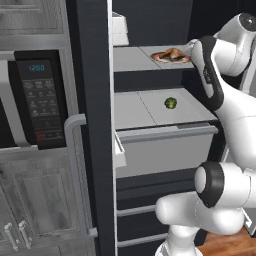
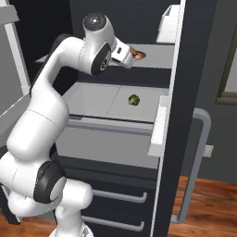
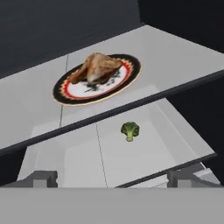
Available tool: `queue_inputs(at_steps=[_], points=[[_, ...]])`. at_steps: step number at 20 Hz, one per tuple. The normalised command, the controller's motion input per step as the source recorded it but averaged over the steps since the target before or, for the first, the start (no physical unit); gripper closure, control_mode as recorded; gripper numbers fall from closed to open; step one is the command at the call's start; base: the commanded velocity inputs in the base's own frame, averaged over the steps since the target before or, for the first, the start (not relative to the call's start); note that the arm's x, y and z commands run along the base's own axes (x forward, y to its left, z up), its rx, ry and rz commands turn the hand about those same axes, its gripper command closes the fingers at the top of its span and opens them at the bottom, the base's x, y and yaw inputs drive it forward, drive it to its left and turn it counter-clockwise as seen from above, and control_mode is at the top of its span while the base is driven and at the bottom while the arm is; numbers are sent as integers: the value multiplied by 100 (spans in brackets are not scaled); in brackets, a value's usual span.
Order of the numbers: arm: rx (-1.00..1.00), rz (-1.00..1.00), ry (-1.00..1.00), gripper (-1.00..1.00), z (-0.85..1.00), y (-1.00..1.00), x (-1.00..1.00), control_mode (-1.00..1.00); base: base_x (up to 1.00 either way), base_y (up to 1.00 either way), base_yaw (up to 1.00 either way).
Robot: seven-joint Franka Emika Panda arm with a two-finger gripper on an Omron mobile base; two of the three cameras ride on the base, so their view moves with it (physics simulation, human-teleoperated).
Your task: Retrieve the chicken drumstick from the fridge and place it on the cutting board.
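End effector [image 3: 112, 178] wide open, holding nothing; chicken drumstick [image 3: 95, 68] on plate [image 3: 127, 76] inside fridge [image 1: 92, 75].

Flat, even rendered light, no clear source. Fridge [image 1: 95, 125] walls and upper background very dark; shelves [image 3: 175, 65] bright pale grey, no glare. Faint soft shadows under shelf edges. Low resolution, slightly soft throughout, jagged edges; no visible edge distortion.

A: Where does the chicken drumstick [image 3: 96, 68] lie?
B: On a plate [image 3: 127, 74], on the fridge [image 1: 92, 75] upper shelf [image 3: 175, 57].
A: And below?
B: A broccoli floret [image 3: 130, 130] on the lower shelf [image 1: 135, 107]; the microwave [image 1: 37, 100] stands left.
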Motion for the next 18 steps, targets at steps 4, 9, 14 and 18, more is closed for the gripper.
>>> queue_inputs(at_steps=[4,9,14,18], points=[[0,0,-6,-100,43,0,15,-100,0,0,0],[0,0,3,-100,16,0,27,-100,0,0,0],[-4,1,10,-100,2,0,43,-100,0,0,0],[-6,6,11,-100,0,0,49,-100,0,0,0]])
